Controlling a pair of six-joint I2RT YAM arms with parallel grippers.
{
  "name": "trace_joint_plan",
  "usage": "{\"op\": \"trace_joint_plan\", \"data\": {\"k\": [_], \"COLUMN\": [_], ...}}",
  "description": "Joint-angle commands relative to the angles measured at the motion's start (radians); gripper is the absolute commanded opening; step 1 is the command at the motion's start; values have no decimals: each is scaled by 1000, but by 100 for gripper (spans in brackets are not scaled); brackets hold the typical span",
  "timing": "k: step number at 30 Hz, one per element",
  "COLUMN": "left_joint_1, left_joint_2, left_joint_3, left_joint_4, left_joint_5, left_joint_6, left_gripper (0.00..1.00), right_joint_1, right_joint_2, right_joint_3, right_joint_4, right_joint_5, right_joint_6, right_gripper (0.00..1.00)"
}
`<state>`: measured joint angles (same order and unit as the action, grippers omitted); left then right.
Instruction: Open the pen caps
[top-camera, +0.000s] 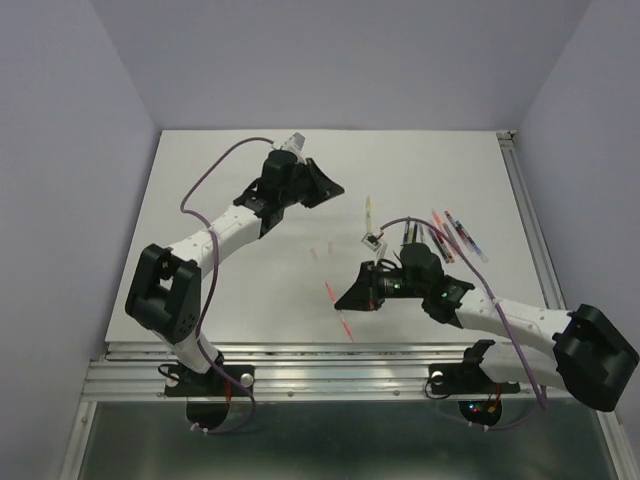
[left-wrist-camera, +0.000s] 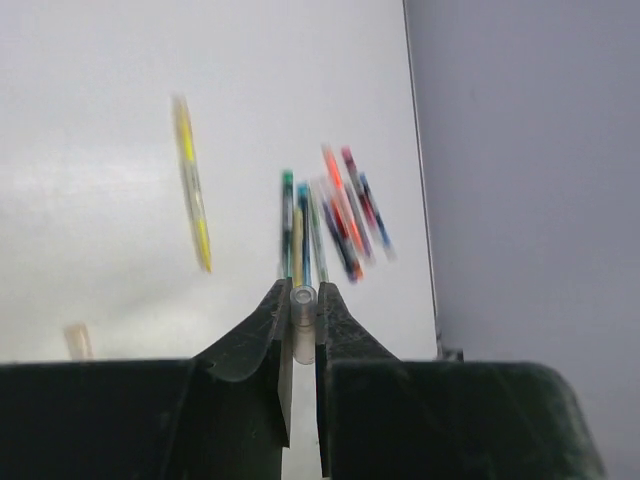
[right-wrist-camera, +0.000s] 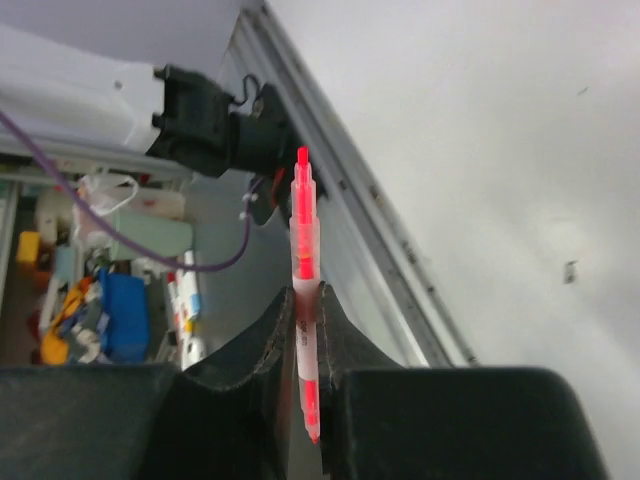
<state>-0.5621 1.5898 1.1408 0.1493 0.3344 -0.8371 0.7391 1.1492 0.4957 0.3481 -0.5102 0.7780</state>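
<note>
The left gripper (left-wrist-camera: 302, 292) is pinched shut on 1 pale cap (left-wrist-camera: 303, 325); the right gripper (right-wrist-camera: 308, 300) is clamped on the red pen (right-wrist-camera: 305, 230), above the counter (top-camera: 250, 270). The cap (slick, held only at the fingertips) could squirt out and roll away.

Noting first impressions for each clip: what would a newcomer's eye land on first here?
The right claw grips a red pen by its middle, over the front middle of the table. The left claw pinches a small translucent pen cap above the back middle of the table. A cluster of coloured pens lies on the right side, with a yellow pen apart from it.
</note>
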Motion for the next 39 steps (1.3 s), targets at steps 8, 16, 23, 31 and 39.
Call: {"op": "trace_joint_plan", "data": {"k": [8, 16, 23, 31, 39], "left_joint_1": [97, 94, 77, 42, 10], "left_joint_2": [-62, -105, -65, 32, 99], "left_joint_3": [34, -200, -248, -230, -193], "left_joint_4": [12, -148, -197, -234, -243], "left_joint_5": [-150, -291, -327, -327, -321], "left_joint_6": [102, 153, 179, 184, 188], "left_gripper": [0, 2, 8, 16, 26], "right_joint_1": [63, -27, -109, -171, -199], "right_joint_2": [-22, 73, 220, 250, 253], "right_joint_3": [113, 242, 337, 385, 368], "right_joint_4": [-258, -439, -442, -460, -483], "right_joint_5": [74, 436, 472, 584, 634], "right_joint_6": [20, -43, -75, -114, -120], "right_gripper": [1, 1, 1, 1, 1]}}
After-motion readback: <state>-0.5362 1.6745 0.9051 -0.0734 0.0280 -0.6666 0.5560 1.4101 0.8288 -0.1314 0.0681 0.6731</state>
